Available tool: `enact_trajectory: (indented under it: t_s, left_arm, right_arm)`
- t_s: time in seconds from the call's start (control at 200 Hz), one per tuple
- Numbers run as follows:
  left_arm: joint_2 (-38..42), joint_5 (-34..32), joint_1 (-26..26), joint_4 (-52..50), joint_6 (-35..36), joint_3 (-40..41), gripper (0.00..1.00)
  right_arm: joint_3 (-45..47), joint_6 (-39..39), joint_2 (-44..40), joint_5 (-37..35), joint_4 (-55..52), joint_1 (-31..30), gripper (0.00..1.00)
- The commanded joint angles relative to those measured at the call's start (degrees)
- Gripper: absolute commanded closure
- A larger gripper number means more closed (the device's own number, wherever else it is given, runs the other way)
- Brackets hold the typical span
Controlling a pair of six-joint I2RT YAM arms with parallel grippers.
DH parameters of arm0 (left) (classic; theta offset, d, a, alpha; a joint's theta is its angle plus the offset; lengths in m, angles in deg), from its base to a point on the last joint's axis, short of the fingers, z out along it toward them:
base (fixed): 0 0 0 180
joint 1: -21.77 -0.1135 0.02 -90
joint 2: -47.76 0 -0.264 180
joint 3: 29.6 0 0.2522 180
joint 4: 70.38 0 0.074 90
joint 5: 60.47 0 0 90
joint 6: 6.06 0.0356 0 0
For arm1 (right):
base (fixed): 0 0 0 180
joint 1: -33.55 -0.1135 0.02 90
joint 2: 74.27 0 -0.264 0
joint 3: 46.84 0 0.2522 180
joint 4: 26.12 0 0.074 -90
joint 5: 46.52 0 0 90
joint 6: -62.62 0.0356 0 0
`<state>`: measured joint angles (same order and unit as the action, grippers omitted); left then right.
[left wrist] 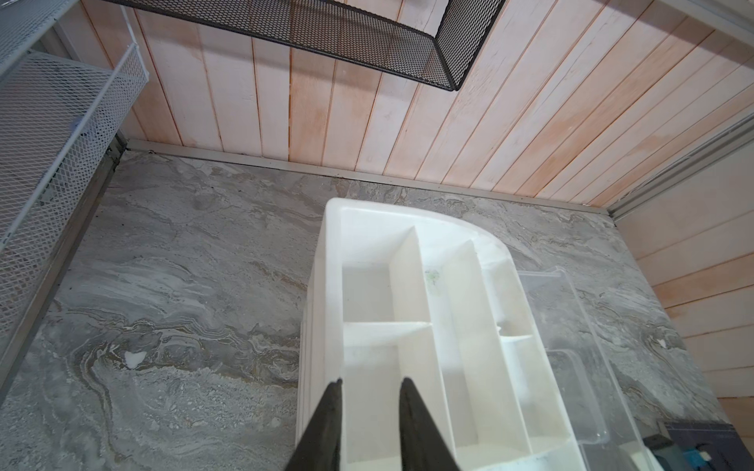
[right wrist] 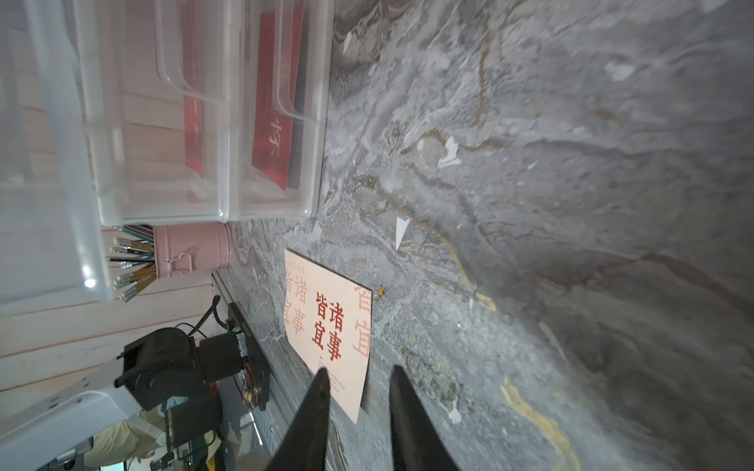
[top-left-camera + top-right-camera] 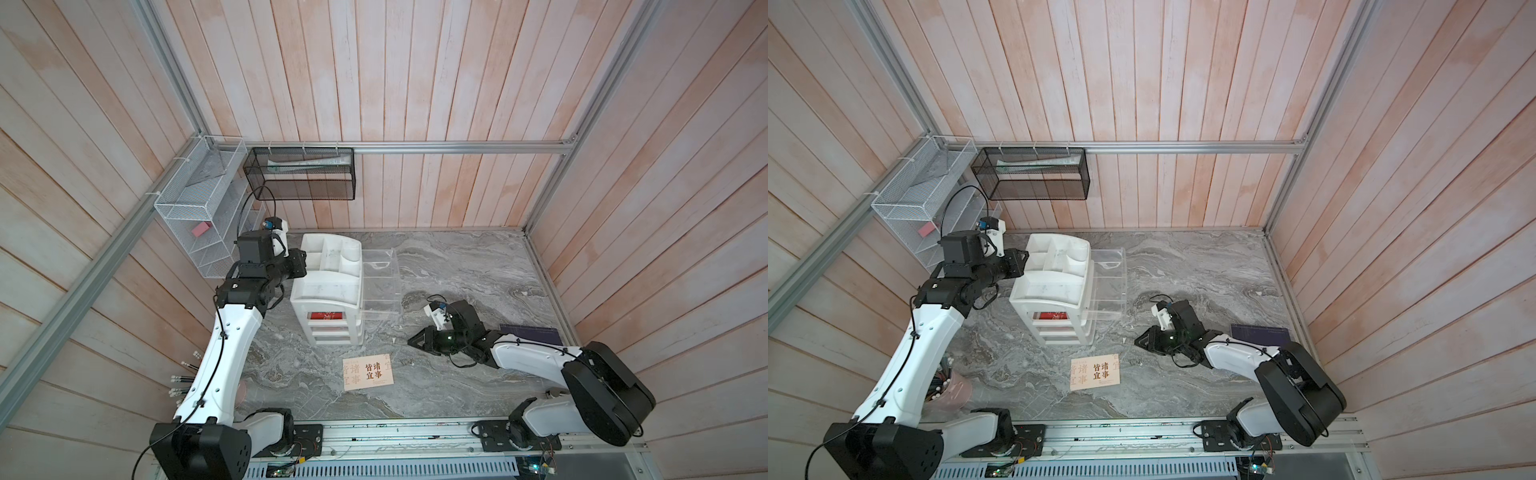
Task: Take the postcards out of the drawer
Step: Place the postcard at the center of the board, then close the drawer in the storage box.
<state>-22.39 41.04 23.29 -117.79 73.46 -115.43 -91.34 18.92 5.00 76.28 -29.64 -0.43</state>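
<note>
One out, two to go: the cream postcard (image 3: 368, 372) lies flat and face up on the grey tabletop (image 3: 457, 270), just in front of the white drawer organizer (image 3: 324, 291). Its long axis runs roughly parallel to the rail (image 3: 415, 432) at the robot's base, and its characters read upright from your side.

The red postcards (image 2: 271, 106) sit inside the two lower clear drawers (image 2: 171, 195), seen through the plastic in the right wrist view. Their long sides appear to run across the drawer fronts, though the plastic blurs the detail. The top drawer (image 3: 380, 282) stands pulled out toward the right arm and looks empty.

Your right pincer (image 3: 410, 342) hovers low over the tabletop, near the organizer and the cream card but touching neither. Its jaws are a narrow gap apart and hold nothing. Your left pincer (image 1: 371, 385) sits at the organizer's left rim, jaws equally narrow, with nothing visibly caught between them.

By the look of it, you are turning from the first card to the second. The next move calls for the right pincer to rise to a lower drawer's handle lip and draw it out while the left steadies the organizer. After that comes a thin-edge pinch on a flat card.
</note>
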Motion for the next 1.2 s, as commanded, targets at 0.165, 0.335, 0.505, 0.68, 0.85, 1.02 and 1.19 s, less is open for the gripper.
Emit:
enact_trajectory:
  t_s: [0.165, 0.335, 0.505, 0.68, 0.85, 1.02, 1.19]
  left_arm:
    - [-1.9, -1.1, -0.5, -0.4, 1.2, 0.9, 0.75]
    - [-2.8, -1.2, -0.6, -0.7, 1.4, 0.9, 0.73]
    - [-3.2, -1.9, -0.6, -1.3, 1.5, 0.7, 0.66]
    - [-3.5, -1.2, -0.6, -1.7, 1.8, 0.4, 0.70]
    - [-4.0, 0.0, -0.6, -2.0, 1.7, 0.3, 0.77]
    - [-4.4, 0.3, -0.6, -2.2, 1.5, 0.3, 0.82]
    - [-4.3, 0.9, -0.6, -1.9, 0.9, 0.3, 0.85]
  right_arm:
    - [-7.8, -8.3, -0.9, -0.3, -8.3, 6.9, 0.75]
    - [-12.2, -10.4, 1.5, -0.1, -8.9, 8.3, 0.75]
    - [-15.7, -11.1, 4.5, 0.8, -8.1, 8.6, 0.75]
    - [-19.3, -12.1, 6.6, 1.5, -8.0, 9.3, 0.75]
    - [-24.0, -13.8, 8.9, 1.8, -9.5, 9.4, 0.75]
    - [-28.0, -14.7, 11.5, 2.7, -10.2, 9.4, 0.75]
    - [-31.8, -15.1, 14.8, 4.0, -10.1, 9.3, 0.75]
